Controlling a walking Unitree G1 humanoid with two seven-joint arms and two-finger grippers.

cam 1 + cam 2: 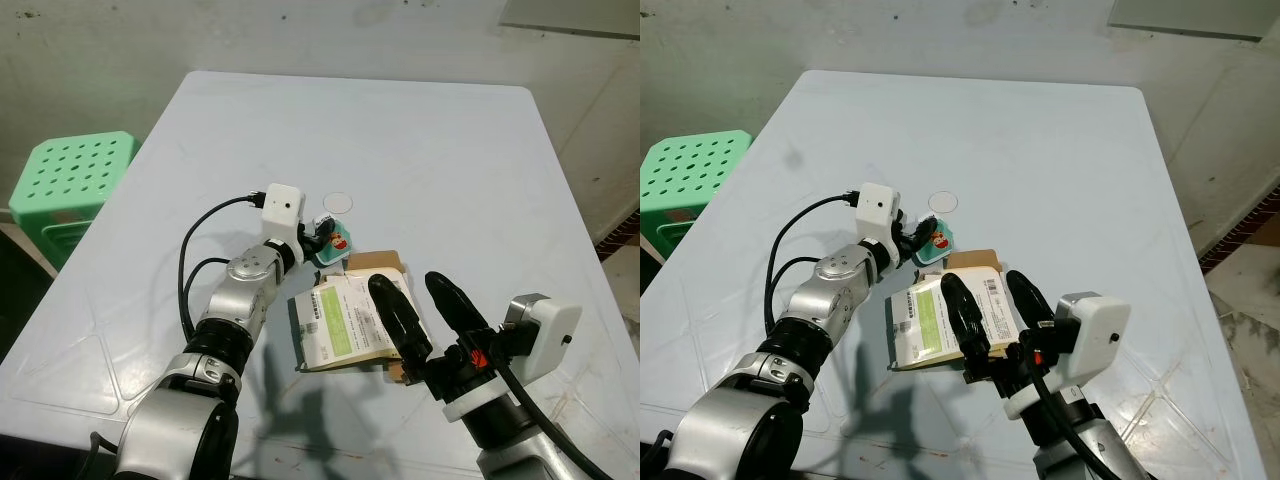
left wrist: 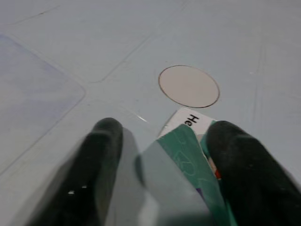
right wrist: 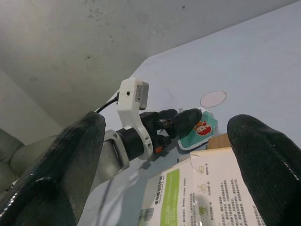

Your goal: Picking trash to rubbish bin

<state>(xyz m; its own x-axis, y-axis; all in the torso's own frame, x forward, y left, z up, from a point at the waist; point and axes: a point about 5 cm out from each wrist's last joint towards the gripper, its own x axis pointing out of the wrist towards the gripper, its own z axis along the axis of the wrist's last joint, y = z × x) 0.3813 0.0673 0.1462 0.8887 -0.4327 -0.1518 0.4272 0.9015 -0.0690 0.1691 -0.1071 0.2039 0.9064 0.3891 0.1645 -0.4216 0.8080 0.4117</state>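
Observation:
A small teal snack packet [image 1: 336,243] lies on the white table [image 1: 400,130], beside a flat white pouch with a green label [image 1: 340,325] that rests on brown cardboard [image 1: 375,262]. My left gripper [image 1: 322,236] reaches down to the teal packet [image 2: 188,155], which lies between its fingers [image 2: 103,155]; they stand open, one touching the packet's edge. My right gripper [image 1: 408,282] hovers open above the right side of the pouch, its fingers [image 3: 263,155] spread wide with nothing between them.
A round white disc [image 1: 339,202] lies flat on the table just beyond the teal packet. A green perforated plastic stool [image 1: 70,180] stands off the table's left edge. A grey wall runs behind the table, and floor shows at the right [image 1: 1250,290].

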